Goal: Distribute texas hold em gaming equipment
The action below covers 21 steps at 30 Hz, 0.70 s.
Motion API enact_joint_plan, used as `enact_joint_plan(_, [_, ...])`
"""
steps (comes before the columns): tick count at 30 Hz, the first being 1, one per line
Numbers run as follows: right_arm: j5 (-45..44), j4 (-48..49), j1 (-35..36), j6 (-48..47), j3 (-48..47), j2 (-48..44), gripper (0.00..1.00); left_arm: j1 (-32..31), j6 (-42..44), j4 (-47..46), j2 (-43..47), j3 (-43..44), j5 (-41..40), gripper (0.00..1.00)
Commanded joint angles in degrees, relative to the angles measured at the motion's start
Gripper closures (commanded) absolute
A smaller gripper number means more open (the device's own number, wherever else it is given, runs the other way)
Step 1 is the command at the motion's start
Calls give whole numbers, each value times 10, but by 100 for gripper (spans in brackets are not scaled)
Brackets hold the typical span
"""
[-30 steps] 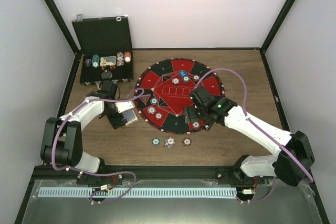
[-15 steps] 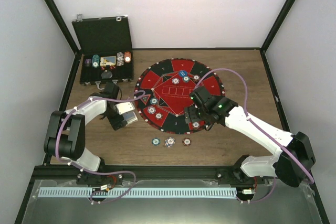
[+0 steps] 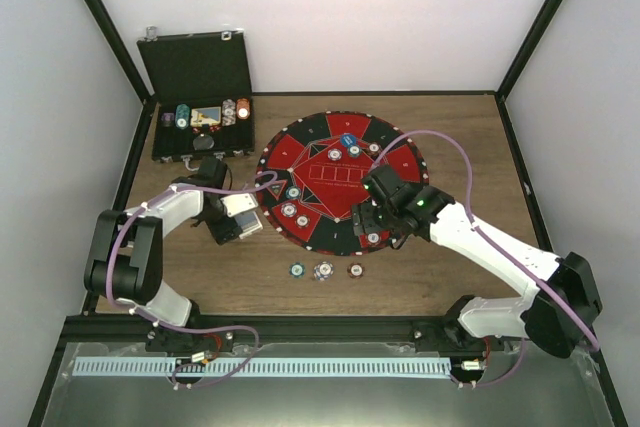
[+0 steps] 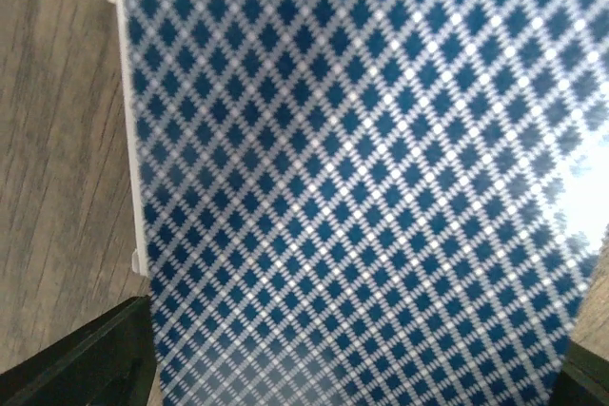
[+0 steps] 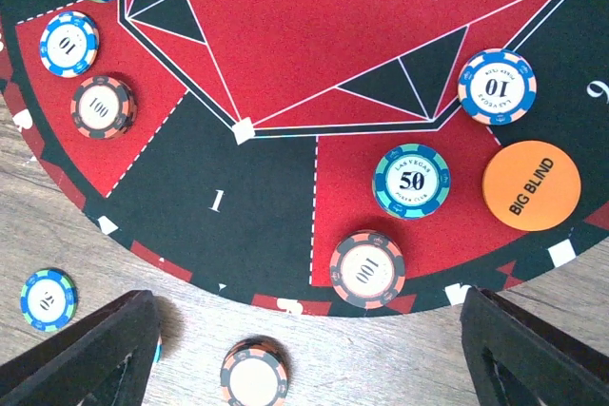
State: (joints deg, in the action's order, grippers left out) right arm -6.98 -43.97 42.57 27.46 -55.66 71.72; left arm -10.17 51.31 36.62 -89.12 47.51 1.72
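While the left gripper [image 4: 352,354] straddles the blue diamond-backed playing cards [image 4: 362,168] lying on the wood table [image 4: 57,140], its fingers [image 4: 86,358] sit wide apart in the bottom corners; can't tell if they pinch the stack. Right gripper [image 5: 306,301] gapes wide with nothing in it, over the lower rim of the red-and-black poker mat [image 5: 247,216]. On the mat, right side: orange BIG BLIND disc [image 5: 531,185] just beside a teal 50 chip [image 5: 411,181], with a 100 chip [image 5: 367,268] below them. Off the mat, bottom left: blue chip [image 5: 48,299] and striped chip [image 5: 254,373].
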Motion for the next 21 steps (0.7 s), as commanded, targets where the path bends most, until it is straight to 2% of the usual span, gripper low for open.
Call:
enact_joint_plan(1, [7, -2, -1, -1, -2, -17, 11, 0, 5, -9, -9, 0, 10, 15])
enact_joint_plan(7, [9, -1, -1, -3, 0, -20, 13, 0, 3, -9, -14, -1, 14, 20])
enact_joint_plan(12, [15, 2, -1, -3, 3, -22, 14, 0, 4, -11, -10, -8, 14, 31])
enact_joint_plan(16, [24, 8, -1, -2, 7, -24, 14, 0, 4, -8, 9, -11, 14, 45])
enact_joint_plan(19, [30, 14, -1, -3, 9, -24, 14, 0, 9, -5, 28, -14, 13, 64])
enact_joint_plan(21, [34, 18, -1, -3, 9, -23, 14, -1, 12, 2, 41, -15, 14, 71])
